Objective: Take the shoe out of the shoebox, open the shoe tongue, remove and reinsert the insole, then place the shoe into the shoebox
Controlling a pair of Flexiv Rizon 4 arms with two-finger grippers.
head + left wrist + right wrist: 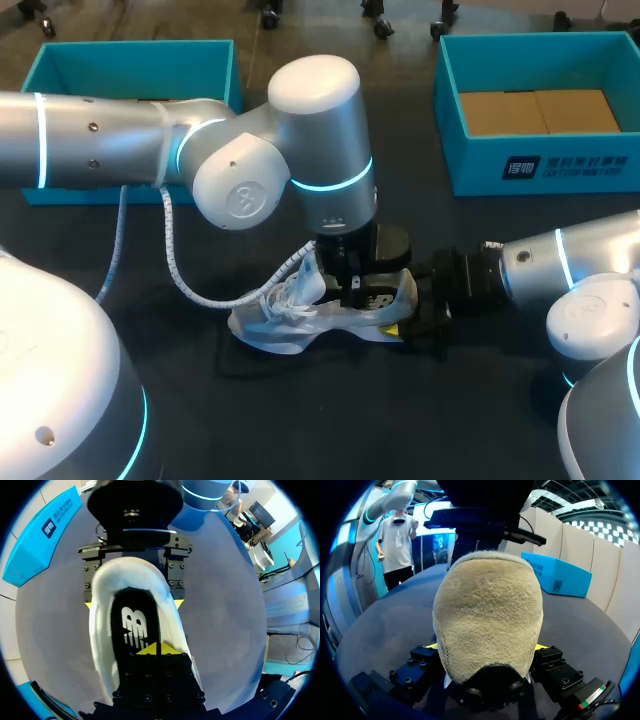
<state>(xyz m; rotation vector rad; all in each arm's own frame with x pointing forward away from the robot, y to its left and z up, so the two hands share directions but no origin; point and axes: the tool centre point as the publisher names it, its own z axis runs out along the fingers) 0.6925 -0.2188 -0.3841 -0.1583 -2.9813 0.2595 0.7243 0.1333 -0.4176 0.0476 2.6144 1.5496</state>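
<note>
- Head view: one shoe point(300, 322), pale, stands on its sole on the dark bench point(300, 425), outside both boxes and near the middle, with its heel toward my right arm.
- Head view: two teal shoeboxes at the far side, well apart: left shoebox point(140, 48) and right shoebox point(540, 165). The right one has a brown cardboard liner point(535, 110).
- Head view: two arms, two claws. The left claw point(352, 290) comes down from above into the shoe's opening. The right claw point(420, 315) meets the heel from the side.
- Left wrist view: one insole point(135, 625), black with a white mark, lies flat inside the shoe.
- Left wrist view: the left claw's two yellow tips are pressed together with only a thin seam between them, over the insole's forward part. Whether they pinch it cannot be told.
- Left wrist view: ahead, the right claw's yellow tips stand one on each side of the heel.
- Right wrist view: the tan heel fills the gap between both fingers, which touch it from two sides, so the right claw has the shoe clamped.
- Step, as judged: the insole stage, with the shoe braced at the heel. Whether the insole is due out or just reseated cannot be told.
- Next move calls for: a firm heel hold, and work on the insole that does not drag the shoe along.
</note>
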